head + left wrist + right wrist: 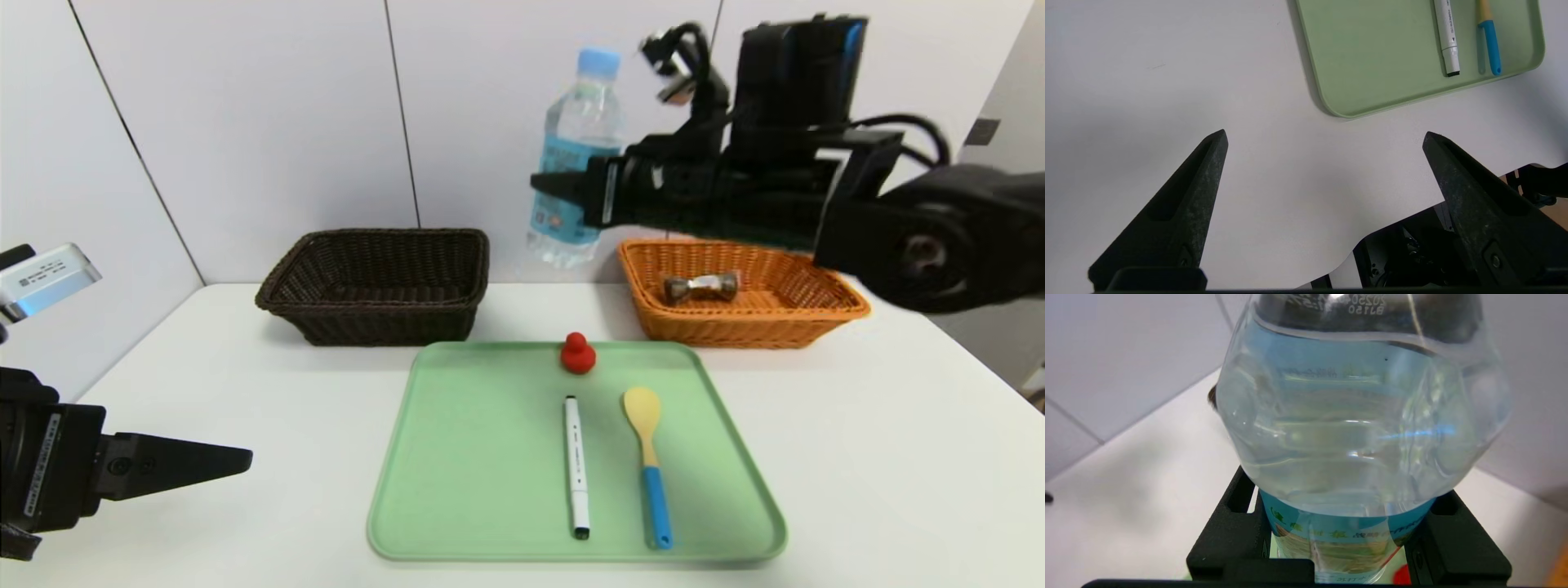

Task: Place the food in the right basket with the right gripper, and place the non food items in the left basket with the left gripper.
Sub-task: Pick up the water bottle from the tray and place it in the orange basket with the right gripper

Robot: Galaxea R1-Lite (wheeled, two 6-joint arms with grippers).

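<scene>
1. My right hand (563, 192) holds the bottle (574, 155) by its labelled middle, clear above the table (898, 425), between the brown basket (375, 282) and the orange basket (739, 298). The bottle leans a little. The water sits heavy below my grip, so a quick swing could make it slip or swivel in the fingers.
2. The orange basket already has a small wrapped food item in it. If I lower the bottle onto that, it may tip against the rim or roll out.
3. My left hand (1323, 139) waits wide and empty, low at the table's left edge, near the tray (1372, 81). The marker (576, 465), spoon (649, 465) and red toy (577, 353) lie on the tray; a low sweep could knock them.
4. The right wrist view shows the fingers (1229, 535) pressing both sides of the label, while the head view hides the far finger behind the bottle. The bottle fills that view, so I can't tell the basket's place from it.
5. Only the head view shows both baskets and the toy; the left wrist view shows the tray's near side with parts of the marker and spoon.
</scene>
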